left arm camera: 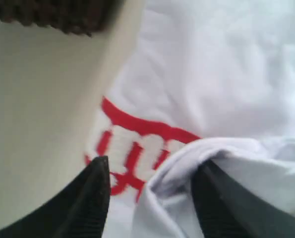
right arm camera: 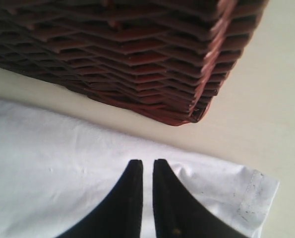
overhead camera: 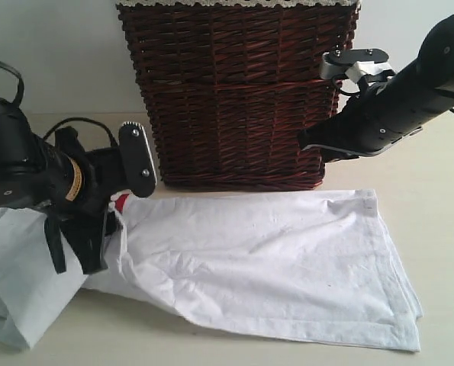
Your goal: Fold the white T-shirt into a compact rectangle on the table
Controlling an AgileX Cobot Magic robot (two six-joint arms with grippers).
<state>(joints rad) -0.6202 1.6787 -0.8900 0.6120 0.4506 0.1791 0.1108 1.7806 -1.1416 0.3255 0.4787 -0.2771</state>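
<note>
One wicker basket [overhead camera: 238,91] stands just behind the white T-shirt [overhead camera: 272,259].

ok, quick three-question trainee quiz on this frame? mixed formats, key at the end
1. True or false: the right gripper has its jaws wide apart.
2. In the exterior view, what stands just beyond the white T-shirt? A) a dark wicker basket B) a cardboard box C) a plastic bin
3. Fill in: the print on the white T-shirt next to the left gripper is outlined in ____.
Key: 1 false, the jaws are almost touching, with nothing between them. 2 A. 3 red.
</note>
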